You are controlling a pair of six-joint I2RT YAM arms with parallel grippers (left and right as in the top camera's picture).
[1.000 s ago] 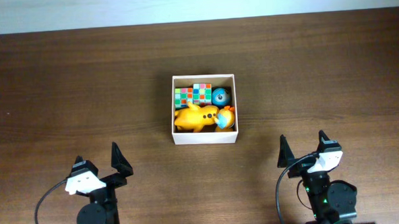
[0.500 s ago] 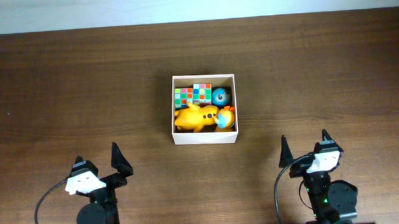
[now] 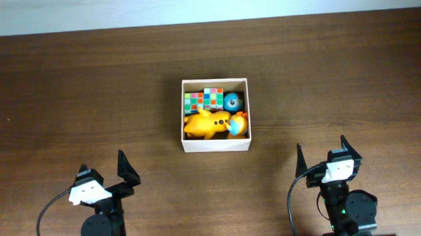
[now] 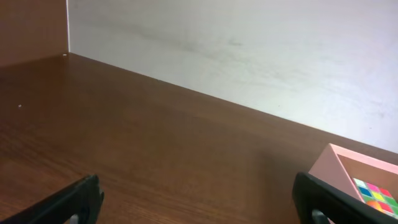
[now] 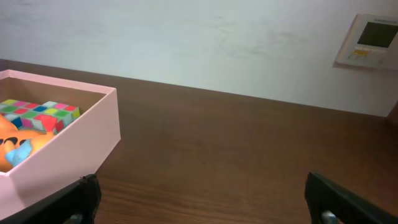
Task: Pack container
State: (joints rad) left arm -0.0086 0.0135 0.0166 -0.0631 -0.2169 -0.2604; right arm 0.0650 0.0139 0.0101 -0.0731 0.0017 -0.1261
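The container, a square white-walled box, sits mid-table. Inside lie two colourful cubes, a blue ball, a yellow plush toy and an orange toy. My left gripper rests near the front edge, left of the box, open and empty. My right gripper rests near the front edge, right of the box, also open and empty. In the left wrist view the left gripper spans bare wood, with the container at far right. In the right wrist view the right gripper spans bare wood, with the container at left.
Dark wooden table runs back to a white wall. A white wall panel with a screen hangs at the upper right of the right wrist view. Both arm bases stand at the table's front edge.
The right gripper has turned slightly in place. The left arm and the toys in the box have not moved.
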